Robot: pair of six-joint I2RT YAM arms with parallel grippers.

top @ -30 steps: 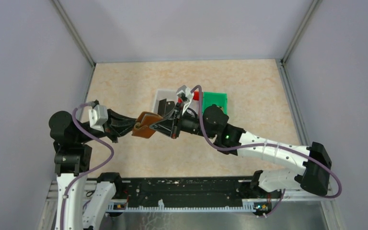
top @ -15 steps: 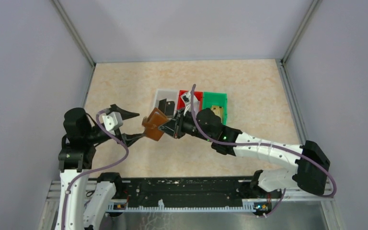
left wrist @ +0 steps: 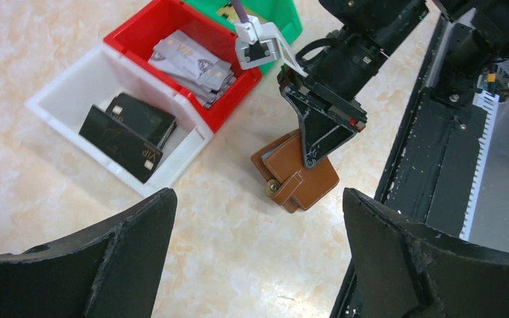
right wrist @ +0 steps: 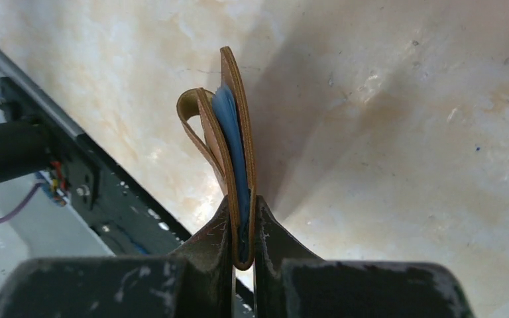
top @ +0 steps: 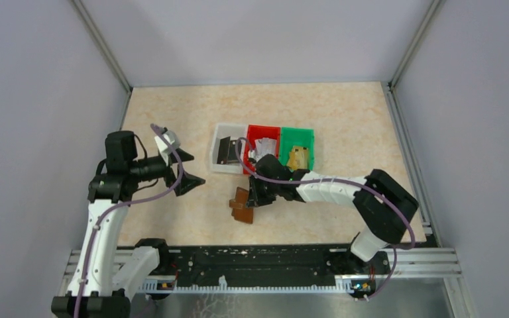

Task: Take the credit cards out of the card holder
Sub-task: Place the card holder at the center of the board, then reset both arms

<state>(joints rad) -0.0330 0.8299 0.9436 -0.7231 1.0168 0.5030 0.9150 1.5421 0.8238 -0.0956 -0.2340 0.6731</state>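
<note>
the right gripper is pinched tight on the card holder, its two fingers pressed on either side of one edge. in the right wrist view the brown holder sticks straight out from the fingertips, folded nearly shut, with pale blue sleeves showing between its leather flaps. from the left wrist view the right gripper comes down on the card holder from above, and the snap tab faces the left arm's side. the holder sits low at the table; whether it rests on the surface or hangs just above cannot be told. from overhead, the right gripper and card holder are just in front of the bins, toward the arm bases.

the left gripper is spread wide and holds nothing. it hangs well apart from the holder, off to its left, and in its own camera the left gripper frames the holder between its two dark fingers.

beyond the holder stands a row of three bins, side by side. the white bin holds black cards, the red bin holds silvery cards, and the green bin holds a gold card.
</note>
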